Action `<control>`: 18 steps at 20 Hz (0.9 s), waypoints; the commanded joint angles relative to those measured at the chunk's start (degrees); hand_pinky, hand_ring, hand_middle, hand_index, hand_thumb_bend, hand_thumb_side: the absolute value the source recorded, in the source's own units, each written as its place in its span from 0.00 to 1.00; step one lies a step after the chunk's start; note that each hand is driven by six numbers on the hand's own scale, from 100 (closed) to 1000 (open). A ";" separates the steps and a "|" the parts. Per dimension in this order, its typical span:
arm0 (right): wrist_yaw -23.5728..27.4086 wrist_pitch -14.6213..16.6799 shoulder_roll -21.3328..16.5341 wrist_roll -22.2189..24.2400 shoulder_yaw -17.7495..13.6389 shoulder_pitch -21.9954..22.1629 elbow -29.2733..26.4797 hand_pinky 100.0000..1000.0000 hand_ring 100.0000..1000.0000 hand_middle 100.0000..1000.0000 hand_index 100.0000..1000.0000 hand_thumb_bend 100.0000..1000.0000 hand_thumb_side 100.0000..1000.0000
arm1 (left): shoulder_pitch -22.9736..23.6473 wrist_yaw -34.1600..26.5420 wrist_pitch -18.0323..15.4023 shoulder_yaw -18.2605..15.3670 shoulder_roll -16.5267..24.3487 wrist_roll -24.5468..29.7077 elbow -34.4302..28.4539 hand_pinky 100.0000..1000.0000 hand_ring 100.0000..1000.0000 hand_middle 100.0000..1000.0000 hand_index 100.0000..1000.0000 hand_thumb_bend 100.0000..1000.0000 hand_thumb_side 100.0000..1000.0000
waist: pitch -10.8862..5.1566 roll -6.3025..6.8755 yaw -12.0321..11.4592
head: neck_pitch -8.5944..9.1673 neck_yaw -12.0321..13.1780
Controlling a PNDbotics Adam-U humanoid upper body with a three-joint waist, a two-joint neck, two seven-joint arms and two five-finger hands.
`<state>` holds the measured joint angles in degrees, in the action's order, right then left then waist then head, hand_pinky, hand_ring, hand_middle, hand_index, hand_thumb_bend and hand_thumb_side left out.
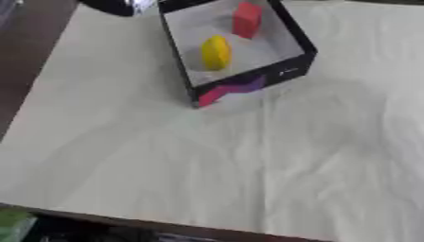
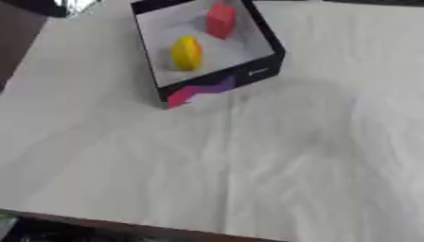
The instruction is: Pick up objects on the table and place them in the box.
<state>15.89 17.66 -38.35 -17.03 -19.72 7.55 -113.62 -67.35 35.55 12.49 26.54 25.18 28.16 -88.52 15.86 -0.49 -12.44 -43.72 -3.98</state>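
Black box (image 1: 291,71) sits upper centre on the table, pale inside, pink/purple mark on its front wall. Inside: yellow rounded block (image 1: 216,53) on the left, red block (image 1: 247,19) to the right at the back, apart. Cream cloth (image 1: 248,165) covers the table, wrinkled. Dark floor at left edge. A hand is only partly in view at the top left edge, so finger state can't be told.

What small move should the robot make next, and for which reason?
Probably it should turn the head to look for more objects, not reach. The yellow piece and the red block already lie inside the box, the cloth-covered table shows nothing else to pick, and a hand is only partly in view at the top left edge. If nothing more turns up, the task looks done.
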 commanded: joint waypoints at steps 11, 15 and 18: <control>2.27 -0.17 -2.70 1.76 -0.16 -2.20 -0.97 0.94 0.81 0.75 0.86 0.00 0.45 | -2.44 14.42 -16.58 -4.45 -13.24 -5.25 32.74 0.69 0.68 0.64 0.67 0.26 0.01 | -0.43 0.27 1.39 | 1.04 2.10; 2.21 -0.28 -2.61 1.82 -0.13 -2.08 -0.97 0.94 0.81 0.75 0.86 0.00 0.46 | -2.51 16.04 -16.41 -5.36 -13.03 -6.00 32.51 0.77 0.78 0.76 0.83 0.51 0.29 | -0.55 0.33 1.28 | 1.02 2.09; 2.13 -0.31 -2.58 1.82 -0.12 -1.92 -0.97 0.94 0.81 0.75 0.86 0.00 0.46 | -2.61 16.62 -14.96 -6.60 -12.54 -6.90 29.94 0.80 0.80 0.79 0.87 0.65 0.38 | -0.67 0.35 1.19 | 0.90 2.01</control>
<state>17.92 17.32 -38.80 -15.34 -19.37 5.62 -113.62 -68.17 51.76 -2.95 21.02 11.57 21.70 -56.84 15.92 -0.49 -11.26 -43.12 -2.10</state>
